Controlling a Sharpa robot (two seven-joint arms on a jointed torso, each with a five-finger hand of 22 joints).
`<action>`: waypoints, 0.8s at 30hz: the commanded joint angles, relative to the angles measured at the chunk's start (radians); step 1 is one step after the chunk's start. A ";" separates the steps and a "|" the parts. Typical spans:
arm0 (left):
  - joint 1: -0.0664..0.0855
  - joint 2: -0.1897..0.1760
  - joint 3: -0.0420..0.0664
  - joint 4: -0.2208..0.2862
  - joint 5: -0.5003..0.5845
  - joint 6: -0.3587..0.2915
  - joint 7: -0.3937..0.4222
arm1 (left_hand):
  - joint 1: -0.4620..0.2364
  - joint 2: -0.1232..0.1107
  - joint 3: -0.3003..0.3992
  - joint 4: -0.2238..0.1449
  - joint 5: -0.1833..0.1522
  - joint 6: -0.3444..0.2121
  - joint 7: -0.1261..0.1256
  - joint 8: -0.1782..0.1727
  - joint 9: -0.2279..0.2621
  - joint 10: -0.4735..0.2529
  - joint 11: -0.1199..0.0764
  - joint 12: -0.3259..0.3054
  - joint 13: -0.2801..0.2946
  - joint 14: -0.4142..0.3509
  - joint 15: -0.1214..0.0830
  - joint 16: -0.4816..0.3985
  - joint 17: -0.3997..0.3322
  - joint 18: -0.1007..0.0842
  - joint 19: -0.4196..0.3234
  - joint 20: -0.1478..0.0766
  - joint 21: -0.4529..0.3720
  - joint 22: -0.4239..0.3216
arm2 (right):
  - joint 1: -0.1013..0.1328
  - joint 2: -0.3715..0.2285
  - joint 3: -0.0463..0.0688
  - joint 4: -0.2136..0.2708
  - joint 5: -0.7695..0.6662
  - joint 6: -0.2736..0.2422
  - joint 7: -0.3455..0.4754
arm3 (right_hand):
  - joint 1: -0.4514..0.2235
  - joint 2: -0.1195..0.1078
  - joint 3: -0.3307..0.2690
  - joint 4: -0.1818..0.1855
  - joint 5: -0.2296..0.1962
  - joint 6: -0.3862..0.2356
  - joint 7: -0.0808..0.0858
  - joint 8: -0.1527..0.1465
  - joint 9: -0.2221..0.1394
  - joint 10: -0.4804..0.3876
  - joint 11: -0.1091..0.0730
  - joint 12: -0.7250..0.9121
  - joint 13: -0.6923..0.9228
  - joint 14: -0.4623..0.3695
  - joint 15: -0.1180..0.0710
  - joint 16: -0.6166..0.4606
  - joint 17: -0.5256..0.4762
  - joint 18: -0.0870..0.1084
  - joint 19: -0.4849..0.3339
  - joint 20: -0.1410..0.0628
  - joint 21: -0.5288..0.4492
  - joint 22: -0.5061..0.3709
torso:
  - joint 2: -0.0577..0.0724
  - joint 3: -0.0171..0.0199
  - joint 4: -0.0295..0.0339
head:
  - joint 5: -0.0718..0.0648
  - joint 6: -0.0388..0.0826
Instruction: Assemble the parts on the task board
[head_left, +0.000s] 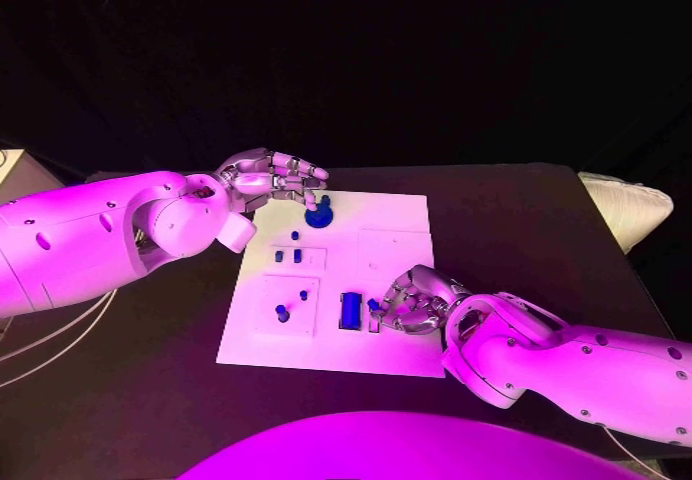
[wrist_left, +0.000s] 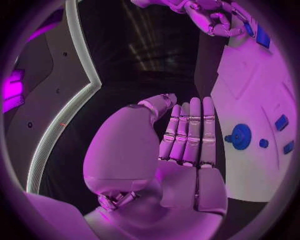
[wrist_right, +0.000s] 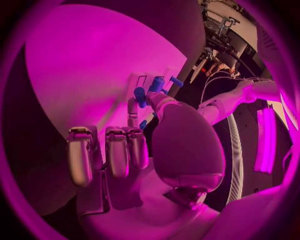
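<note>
Right hand (head_left: 411, 303) hovers at the task board's (head_left: 397, 225) near edge, fingers curled beside the tilted blue block (head_left: 349, 310); whether it grips it, I cannot tell.

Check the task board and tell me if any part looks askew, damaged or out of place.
The small blue block at the right fingertips is tilted, out of its slot. The task board lies flat and looks whole. The round blue part sits at its far edge beside the left hand, and the rectangular blue part lies straight beside the right hand.
</note>
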 joint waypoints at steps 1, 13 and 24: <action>0.001 0.003 0.001 0.002 0.002 0.015 0.004 | 0.000 0.010 0.007 0.001 0.006 0.000 0.006 -0.007 0.001 -0.005 0.001 -0.004 0.001 -0.004 -0.001 0.004 -0.001 0.012 0.006 0.000 -0.005 0.000 | -0.001 0.008 0.000 -0.002 0.032 0.015 -0.023 | -0.012 0.001 -0.010 0.000 -0.005 0.003 0.004 0.001 -0.001 0.108 -0.004 0.003 0.263 0.108 -0.004 0.004 0.263 -0.014 0.093 -0.007 0.002 0.252 | 0.000 -0.0006 -0.0002 | -0.001 -0.001; 0.001 0.002 0.000 0.001 0.002 0.015 0.003 | 0.001 0.009 0.008 0.001 0.006 0.001 0.006 -0.007 0.001 -0.005 0.001 -0.004 0.001 -0.004 -0.001 0.004 -0.002 0.011 0.006 0.000 -0.004 0.001 | -0.002 0.009 0.000 -0.015 0.038 0.028 -0.034 | -0.047 0.013 -0.020 0.001 -0.012 0.010 0.003 0.004 -0.001 0.108 -0.005 0.003 0.263 0.108 -0.005 0.004 0.263 -0.015 0.095 -0.008 0.010 0.254 | 0.000 0.0003 -0.0007 | 0.001 -0.001; 0.001 0.002 0.000 0.001 0.002 0.016 0.003 | 0.001 0.009 0.008 0.001 0.006 0.001 0.006 -0.007 0.001 -0.005 0.001 -0.004 0.001 -0.004 -0.001 0.004 -0.002 0.011 0.006 0.000 -0.004 0.001 | -0.002 0.013 0.000 -0.015 0.043 0.059 -0.035 | -0.049 0.014 -0.020 -0.001 -0.012 0.010 0.002 0.004 -0.001 0.108 -0.005 0.003 0.263 0.108 -0.005 0.004 0.263 -0.015 0.095 -0.008 0.008 0.254 | 0.000 0.0005 -0.0003 | 0.001 -0.001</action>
